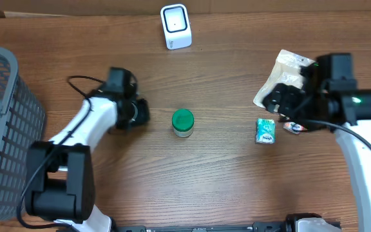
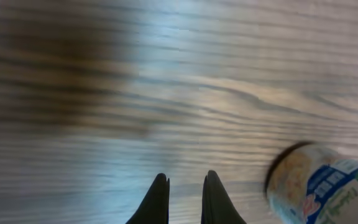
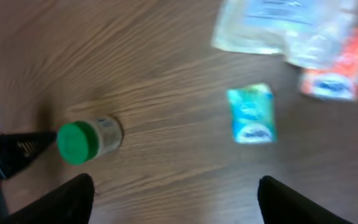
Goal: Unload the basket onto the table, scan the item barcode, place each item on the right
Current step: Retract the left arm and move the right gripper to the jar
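Green-lidded jar (image 1: pixel 183 122): stood upright at frame centre, below scanner (image 1: pixel 175 26). Teal packet (image 1: pixel 265 131): laid centre-right. Left gripper (image 2: pixel 184 177): fingers pressed together, empty. Right gripper (image 3: pixel 174 182): fingers spread wide, nothing held.

White arm links (image 1: pixel 85 124), black joints (image 1: pixel 60 182), pointed black left gripper (image 2: pixel 184 182), black cable (image 1: pixel 82 78), green light (image 1: pixel 355 100)

White scanner (image 1: pixel 176 26) at far edge, green-lidded jar (image 1: pixel 183 122) upright, teal packet (image 1: pixel 265 131) flat

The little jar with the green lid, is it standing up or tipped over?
Standing up. From overhead the jar shows its round green lid facing straight up, closed on top.
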Robot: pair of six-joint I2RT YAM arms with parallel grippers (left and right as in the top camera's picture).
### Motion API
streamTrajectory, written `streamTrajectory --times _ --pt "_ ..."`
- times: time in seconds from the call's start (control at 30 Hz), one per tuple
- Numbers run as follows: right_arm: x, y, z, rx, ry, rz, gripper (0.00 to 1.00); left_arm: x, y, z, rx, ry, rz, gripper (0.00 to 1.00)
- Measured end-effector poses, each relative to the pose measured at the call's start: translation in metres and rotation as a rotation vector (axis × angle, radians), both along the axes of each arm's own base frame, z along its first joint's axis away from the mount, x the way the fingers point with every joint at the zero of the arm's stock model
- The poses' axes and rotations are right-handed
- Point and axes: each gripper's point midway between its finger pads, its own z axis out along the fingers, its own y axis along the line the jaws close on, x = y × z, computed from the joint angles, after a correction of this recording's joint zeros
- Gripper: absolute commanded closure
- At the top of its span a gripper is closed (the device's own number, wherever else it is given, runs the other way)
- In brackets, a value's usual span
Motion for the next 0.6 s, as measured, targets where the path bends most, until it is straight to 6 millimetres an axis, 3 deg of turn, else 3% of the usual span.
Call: streamTrajectory --times 0.03,0.1,0.17,0.27,0.33,0.37,0.4,0.43,0.53,0.6 --pt "0.002 0.005 -0.002 0.0 -0.003 0.018 0.08 0.002 0.007 0.006 0.002 0.006 0.017 0.96" --pt "0.013 0.036 -0.008 0.013 -0.021 0.103 0.0 0.008 0.023 0.023 0.006 0.009 0.043 0.96" --pt "0.02 0.059 -0.013 0.016 -0.038 0.156 0.0 0.013 0.036 0.043 0.018 -0.009 0.057 0.96" --pt "0.028 0.109 -0.03 0.008 -0.046 0.27 0.0 0.026 0.066 0.095 0.07 -0.1 0.087 0.95" --pt "0.032 0.133 -0.04 -0.001 -0.061 0.317 0.0 0.035 0.08 0.125 0.1 -0.177 0.093 0.76" --pt "0.035 0.146 -0.046 -0.002 -0.069 0.34 0.0 0.04 0.087 0.143 0.122 -0.231 0.097 0.36" --pt "0.035 0.157 -0.052 -0.006 -0.07 0.36 0.0 0.044 0.096 0.165 0.147 -0.293 0.101 0.1" --pt "0.037 0.168 -0.056 -0.006 -0.079 0.377 0.0 0.046 0.101 0.178 0.165 -0.331 0.104 0.0" --pt "0.043 0.196 -0.074 -0.042 -0.115 0.42 0.0 0.048 0.112 0.205 0.208 -0.405 0.123 0.0" --pt "0.04 0.212 -0.095 -0.098 -0.117 0.464 0.0 0.049 0.118 0.212 0.24 -0.426 0.132 0.0"
